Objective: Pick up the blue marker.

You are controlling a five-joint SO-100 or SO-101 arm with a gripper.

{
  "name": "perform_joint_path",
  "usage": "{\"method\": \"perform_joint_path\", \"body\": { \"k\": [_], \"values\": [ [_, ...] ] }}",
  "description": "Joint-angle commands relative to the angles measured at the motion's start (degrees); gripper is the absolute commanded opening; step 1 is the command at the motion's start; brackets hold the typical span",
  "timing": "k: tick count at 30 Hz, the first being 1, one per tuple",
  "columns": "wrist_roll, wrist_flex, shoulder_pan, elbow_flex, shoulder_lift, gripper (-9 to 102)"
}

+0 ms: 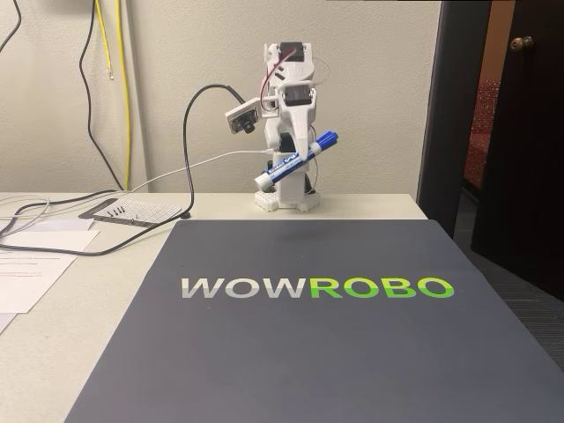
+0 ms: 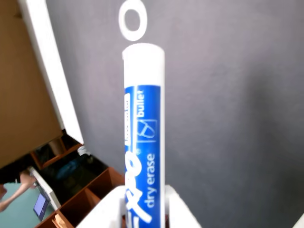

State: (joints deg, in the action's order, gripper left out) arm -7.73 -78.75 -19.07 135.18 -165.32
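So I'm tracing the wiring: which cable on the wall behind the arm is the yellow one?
The yellow cable hangs straight down the wall, right of the black cable, which bends as it drops.

White 3D-printed arm [image 1: 289, 123] on a white base, black servo blocks, red and white wiring near top, grey wrist camera [image 1: 241, 116] with black cable.

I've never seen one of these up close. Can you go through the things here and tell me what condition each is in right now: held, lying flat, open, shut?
blue marker: capped, lifted off the table, tilted with the cap end higher, clamped in the gripper.
gripper: shut on the marker's barrel, raised near the arm's base.
dark mat: lying flat on the table, nothing on it.
papers: lying flat at the fixed view's left.
door: standing open.
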Motion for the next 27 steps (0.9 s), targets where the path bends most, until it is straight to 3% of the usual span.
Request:
{"method": "perform_joint_path", "body": {
  "k": [1, 7, 27],
  "values": [
    [-0.26, 2.90, 0.26, 5.01, -4.57, 0],
    [-0.62, 5.19, 0.79, 12.57, -11.51, 0],
    [-1.49, 4.66, 0.88, 12.48, -13.27, 0]
  ]
}}
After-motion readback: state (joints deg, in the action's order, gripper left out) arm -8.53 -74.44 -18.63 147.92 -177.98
